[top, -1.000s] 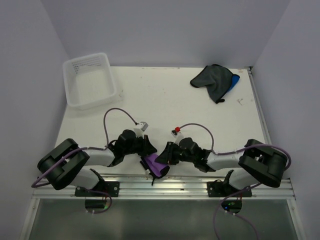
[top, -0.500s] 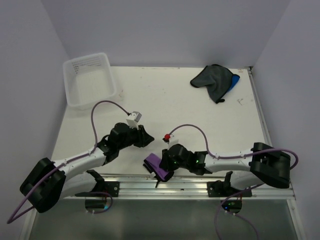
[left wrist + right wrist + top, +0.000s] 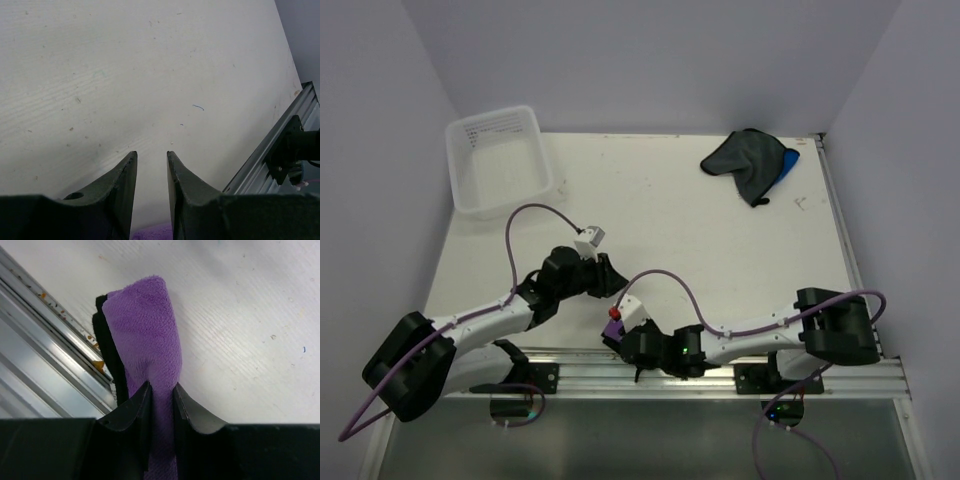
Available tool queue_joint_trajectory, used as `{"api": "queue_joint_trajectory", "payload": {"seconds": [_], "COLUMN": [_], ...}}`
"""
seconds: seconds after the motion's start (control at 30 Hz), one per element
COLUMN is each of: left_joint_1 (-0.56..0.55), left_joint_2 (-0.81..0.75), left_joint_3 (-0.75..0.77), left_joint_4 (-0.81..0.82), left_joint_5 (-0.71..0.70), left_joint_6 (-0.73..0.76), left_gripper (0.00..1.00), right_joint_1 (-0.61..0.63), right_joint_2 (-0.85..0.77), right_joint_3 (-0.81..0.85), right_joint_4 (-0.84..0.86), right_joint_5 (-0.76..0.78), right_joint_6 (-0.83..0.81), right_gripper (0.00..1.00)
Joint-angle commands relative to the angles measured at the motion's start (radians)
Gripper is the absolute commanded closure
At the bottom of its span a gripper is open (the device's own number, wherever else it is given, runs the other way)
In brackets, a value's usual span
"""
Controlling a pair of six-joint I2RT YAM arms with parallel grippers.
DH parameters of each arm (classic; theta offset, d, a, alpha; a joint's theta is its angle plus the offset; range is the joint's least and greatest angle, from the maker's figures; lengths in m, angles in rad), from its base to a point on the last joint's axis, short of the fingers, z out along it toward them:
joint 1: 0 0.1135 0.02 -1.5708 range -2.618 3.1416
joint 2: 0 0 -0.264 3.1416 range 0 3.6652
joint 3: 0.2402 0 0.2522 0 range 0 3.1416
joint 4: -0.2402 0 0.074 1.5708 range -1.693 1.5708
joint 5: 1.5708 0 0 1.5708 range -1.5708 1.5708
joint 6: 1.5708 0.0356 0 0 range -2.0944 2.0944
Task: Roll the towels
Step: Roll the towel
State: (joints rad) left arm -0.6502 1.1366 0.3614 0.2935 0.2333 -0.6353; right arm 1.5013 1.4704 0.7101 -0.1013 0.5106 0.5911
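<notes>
Right gripper point(image 3: 161, 390) was clamped on the rolled-up purple towel point(image 3: 144, 330), which poked out past its fingertips. Left gripper point(image 3: 151, 156) sat slightly parted, only the table point(image 3: 150, 75) ahead of it.

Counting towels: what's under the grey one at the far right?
A blue towel pokes out at the right edge of the grey towel; most of it is covered.
</notes>
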Motion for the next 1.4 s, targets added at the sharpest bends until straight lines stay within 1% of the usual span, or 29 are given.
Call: {"api": "queue_joint_trajectory", "payload": {"seconds": [0.0, 0.07, 0.17, 0.43, 0.6, 0.77, 0.93, 1.0, 1.13, 1.23, 1.37], "left_joint_1": [0.004, 0.006, 0.004, 0.004, 0.006, 0.006, 0.004, 0.004, -0.003, -0.014, -0.029], "left_joint_2": [-0.003, -0.001, 0.0, 0.003, 0.029, 0.069, 0.065, 0.066, 0.077, 0.089, 0.095], "left_joint_3": [-0.003, -0.001, 0.004, 0.021, 0.024, 0.024, 0.011, 0.02, 0.017, -0.002, -0.039], "left_joint_4": [0.044, 0.041, 0.042, 0.047, 0.078, 0.099, 0.153, 0.161, 0.183, 0.217, 0.271], "left_joint_5": [0.031, 0.032, 0.035, 0.046, 0.057, 0.087, 0.132, 0.146, 0.176, 0.184, 0.201], "left_joint_6": [-0.014, -0.014, -0.012, -0.012, -0.006, 0.014, -0.003, -0.003, -0.03, -0.069, -0.122], "left_gripper": [0.66, 0.66, 0.66, 0.66, 0.66, 0.66, 0.67, 0.67, 0.69, 0.71, 0.73], "right_joint_1": [0.053, 0.072, 0.086, 0.094, 0.099, 0.116, 0.137, 0.146, 0.174, 0.188, 0.194], "right_joint_2": [0.091, 0.132, 0.18, 0.179, 0.252, 0.318, 0.363, 0.381, 0.459, 0.499, 0.55], "right_joint_3": [0.092, 0.139, 0.178, 0.216, 0.252, 0.285, 0.302, 0.313, 0.365, 0.403, 0.439], "right_joint_4": [-0.103, -0.142, -0.173, -0.23, -0.252, -0.273, -0.275, -0.285, -0.342, -0.402, -0.486], "right_joint_5": [0.196, 0.256, 0.307, 0.382, 0.411, 0.48, 0.534, 0.584, 0.655, 0.703, 0.744], "right_joint_6": [-0.057, -0.062, -0.07, -0.102, -0.146, -0.163, -0.188, -0.2, -0.209, -0.185, -0.11], "right_gripper": [0.76, 0.76, 0.76, 0.76, 0.74, 0.74, 0.73, 0.73, 0.72, 0.73, 0.73]}}
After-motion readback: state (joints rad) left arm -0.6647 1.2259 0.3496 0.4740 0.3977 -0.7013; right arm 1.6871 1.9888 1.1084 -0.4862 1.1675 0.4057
